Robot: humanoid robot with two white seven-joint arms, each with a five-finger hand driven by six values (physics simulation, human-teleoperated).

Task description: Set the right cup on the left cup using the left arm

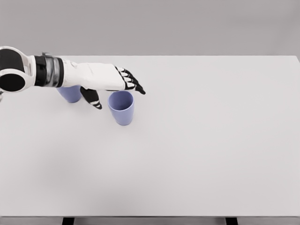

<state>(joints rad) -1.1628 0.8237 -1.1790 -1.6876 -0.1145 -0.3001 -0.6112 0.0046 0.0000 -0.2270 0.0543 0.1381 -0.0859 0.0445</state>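
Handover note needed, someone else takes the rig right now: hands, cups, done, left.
Left robot hand: open, fingers spread, holding nothing, just above and behind the right cup, thumb hanging between the two cups.
Right robot hand: not in view.
Right cup: upright on the white table, mouth up, not gripped.
Left cup: on the table, partly hidden under the left forearm.
Done: hand brought to the cup.
Left: grasp the right cup, lift it, set it on the left cup, let go.
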